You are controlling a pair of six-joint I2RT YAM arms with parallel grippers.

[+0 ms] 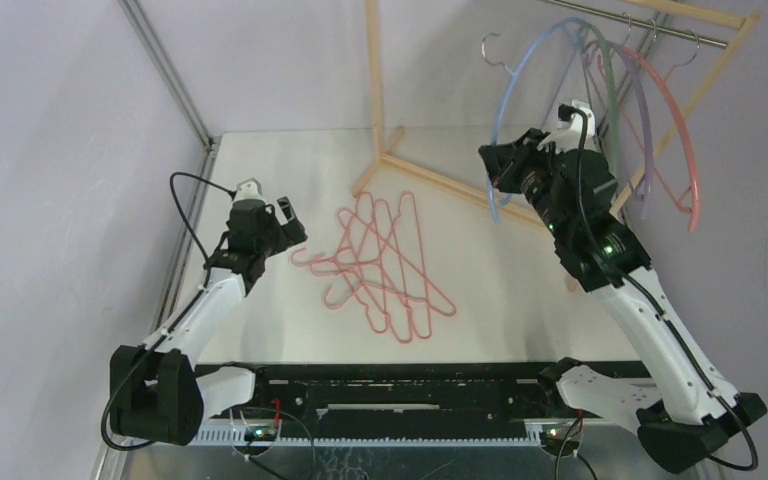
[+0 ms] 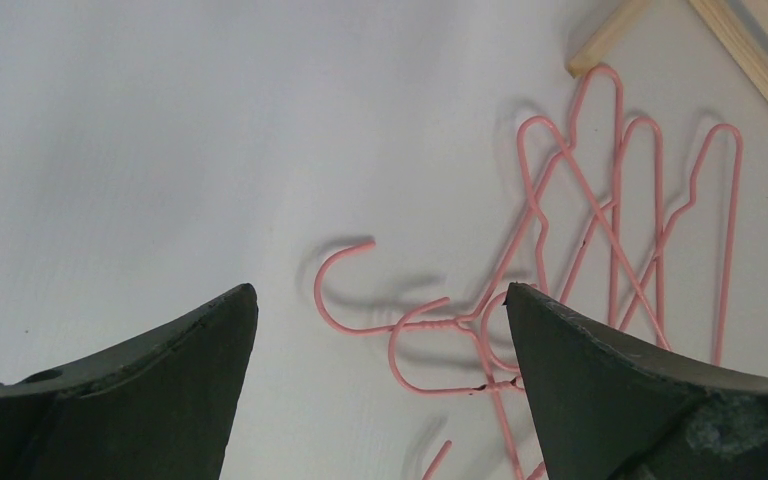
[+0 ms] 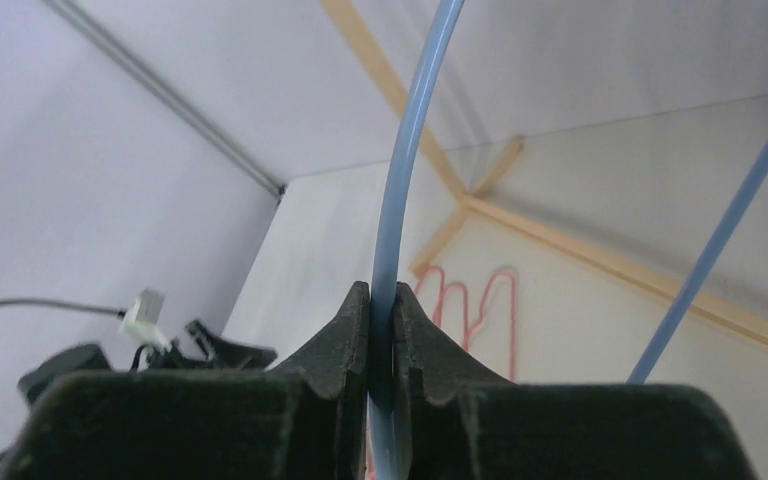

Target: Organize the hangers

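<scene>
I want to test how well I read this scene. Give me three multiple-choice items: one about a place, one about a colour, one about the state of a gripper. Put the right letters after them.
1. The pink hangers lie:
A. on the table
B. in a box
C. on a chair

2. The hanger in the right gripper is:
A. yellow
B. blue
C. black

3. The left gripper is:
A. shut on a pink hanger
B. shut on a cable
C. open, holding nothing

Answers:
1 A: the top view shows them piled on the table.
2 B: the right wrist view shows the gripper clamped on the blue hanger.
3 C: the left wrist view shows a wide gap with nothing held.
</scene>
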